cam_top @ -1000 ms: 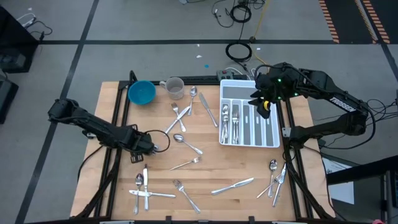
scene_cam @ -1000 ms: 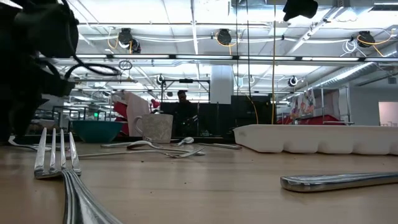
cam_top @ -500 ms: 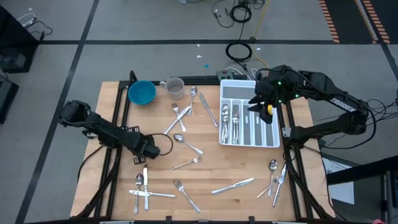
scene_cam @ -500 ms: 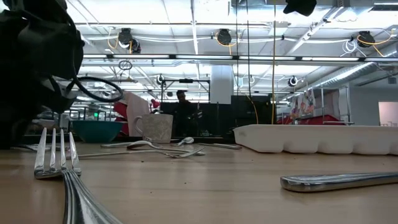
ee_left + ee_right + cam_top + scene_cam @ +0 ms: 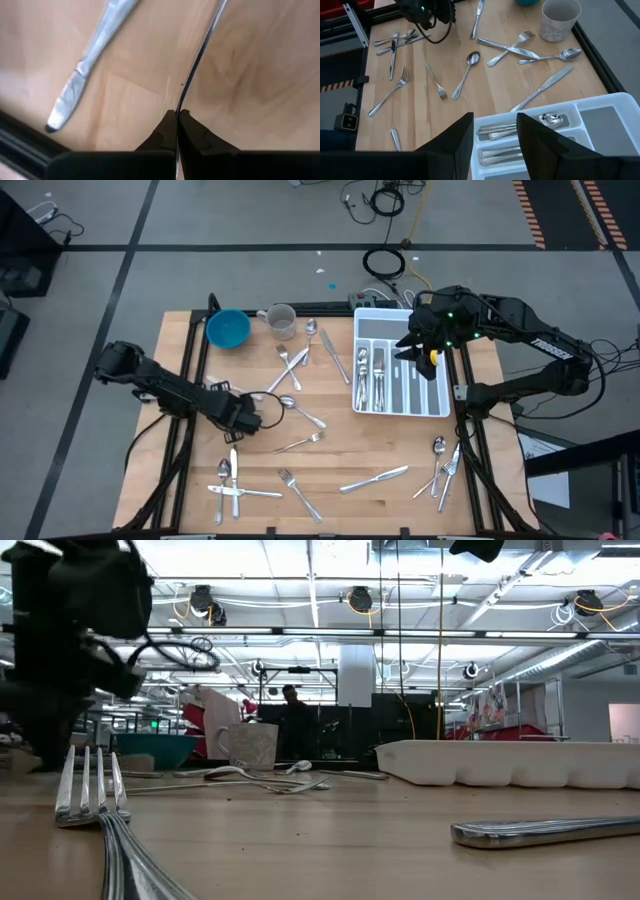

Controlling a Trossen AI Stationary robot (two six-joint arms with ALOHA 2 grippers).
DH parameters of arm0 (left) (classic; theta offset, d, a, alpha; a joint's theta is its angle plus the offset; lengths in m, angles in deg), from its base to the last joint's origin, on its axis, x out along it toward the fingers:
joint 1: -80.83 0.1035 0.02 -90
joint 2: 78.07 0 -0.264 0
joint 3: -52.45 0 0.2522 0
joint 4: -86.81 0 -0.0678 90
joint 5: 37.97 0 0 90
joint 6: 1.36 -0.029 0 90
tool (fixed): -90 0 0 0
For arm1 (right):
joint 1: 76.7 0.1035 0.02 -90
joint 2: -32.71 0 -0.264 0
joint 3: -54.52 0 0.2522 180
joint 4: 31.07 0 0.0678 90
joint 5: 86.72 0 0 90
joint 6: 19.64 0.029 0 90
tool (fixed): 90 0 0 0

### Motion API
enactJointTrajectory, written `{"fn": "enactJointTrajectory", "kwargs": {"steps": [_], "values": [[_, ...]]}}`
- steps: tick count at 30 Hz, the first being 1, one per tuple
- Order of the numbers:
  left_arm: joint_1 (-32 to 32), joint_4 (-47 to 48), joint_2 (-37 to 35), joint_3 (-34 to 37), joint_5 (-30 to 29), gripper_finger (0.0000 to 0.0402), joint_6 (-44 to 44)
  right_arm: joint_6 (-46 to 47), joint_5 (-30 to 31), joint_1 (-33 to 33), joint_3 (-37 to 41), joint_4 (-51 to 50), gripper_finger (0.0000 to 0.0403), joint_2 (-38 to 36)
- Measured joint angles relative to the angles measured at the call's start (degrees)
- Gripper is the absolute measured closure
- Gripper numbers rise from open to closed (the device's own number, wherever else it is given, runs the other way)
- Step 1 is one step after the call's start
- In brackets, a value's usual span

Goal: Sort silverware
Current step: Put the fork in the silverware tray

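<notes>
Pretty bright, even overhead light, so shadows on the wooden table (image 5: pixel 330 450) stay soft. In the low view the ceiling lights (image 5: pixel 360 600) blow out and the nearest fork (image 5: pixel 95 800) goes blurry. The knife (image 5: pixel 87 65) in the left wrist view is smeared.

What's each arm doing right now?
Left gripper shut on a thin utensil handle, low at the table's left. Right gripper open above the white tray. Nothing blocking.
</notes>
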Motion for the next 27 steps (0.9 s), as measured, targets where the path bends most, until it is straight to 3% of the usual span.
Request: {"fn": "enactJointTrajectory", "kwargs": {"steps": [5,7,11,13,16,18,22,27], "values": [[0.0,0.7,0.0,-5.7,-0.4,0.0400,3.9,0.0,0.0,0.0,0.0,0.0,0.0259,0.0],[-0.1,0.9,0.1,-8.9,-3.4,0.0400,6.1,0.2,0.0,0.0,0.0,0.0,0.0259,0.0],[-0.9,1.9,0.0,-17.3,-18.1,0.0400,6.5,0.2,0.7,0.0,0.0,0.0,0.0259,-0.7],[-1.7,-0.6,0.0,-21.0,-28.8,0.0400,1.0,-0.4,1.0,0.0,0.0,0.0,0.0259,-1.4],[-1.1,-13.2,0.0,-23.9,-46.6,0.0400,-18.3,-1.8,3.1,0.0,0.0,-0.6,0.0259,-2.8],[1.4,-27.4,0.3,-24.2,-51.7,0.0400,-38.2,-2.0,5.2,0.0,0.0,-1.3,0.0259,-3.8],[6.2,-54.5,2.1,-24.2,-42.3,0.0400,-78.0,-1.3,7.2,0.0,0.0,-1.8,0.0259,-5.6],[12.9,-76.1,7.0,-24.2,-31.3,0.0401,-110.3,0.0,7.2,0.0,0.0,-1.6,0.0259,-6.7]]}}
